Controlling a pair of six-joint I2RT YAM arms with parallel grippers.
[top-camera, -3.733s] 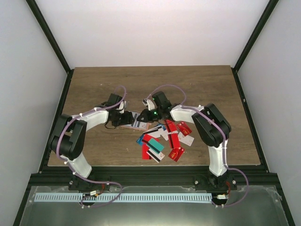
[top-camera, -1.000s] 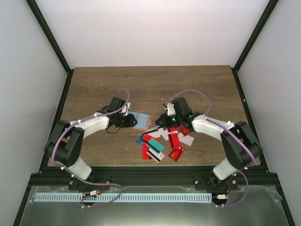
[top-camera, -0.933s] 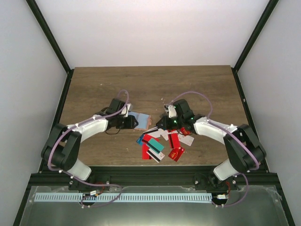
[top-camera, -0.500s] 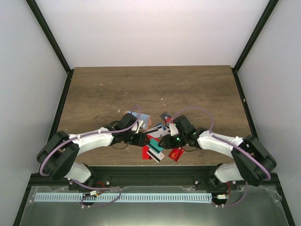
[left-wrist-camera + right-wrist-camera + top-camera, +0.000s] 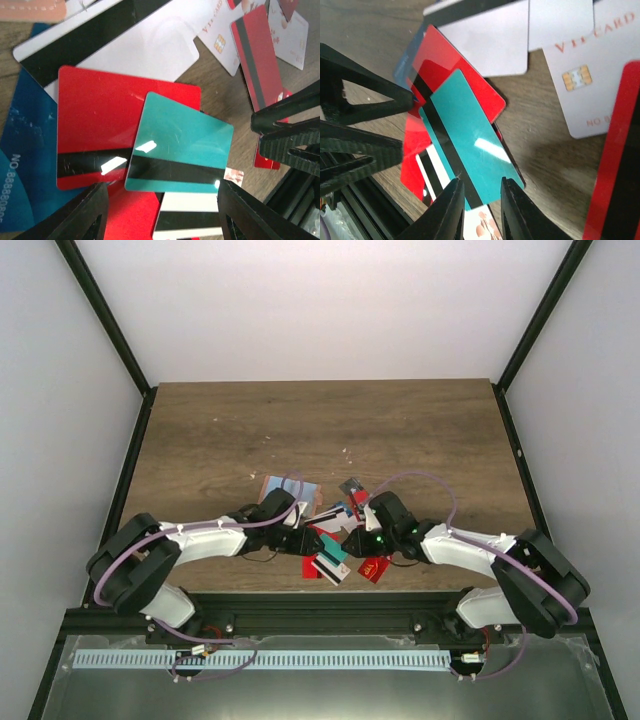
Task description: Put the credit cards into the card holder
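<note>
Above the teal card [image 5: 178, 145] hangs the left tool [image 5: 160, 212], spread.

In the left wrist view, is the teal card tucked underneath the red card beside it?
No, the teal card lies on top, its left edge covering part of the red card and its black stripe.

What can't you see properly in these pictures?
- Card holder: top view, the left arm partly covers it; left wrist view cuts it off.
- Number on the blue card: left wrist view, cut off by the edge.
- Whether the right hand pinches the teal card: right wrist view, its fingers cover the card's end.
- Card count: top view, too small.
</note>
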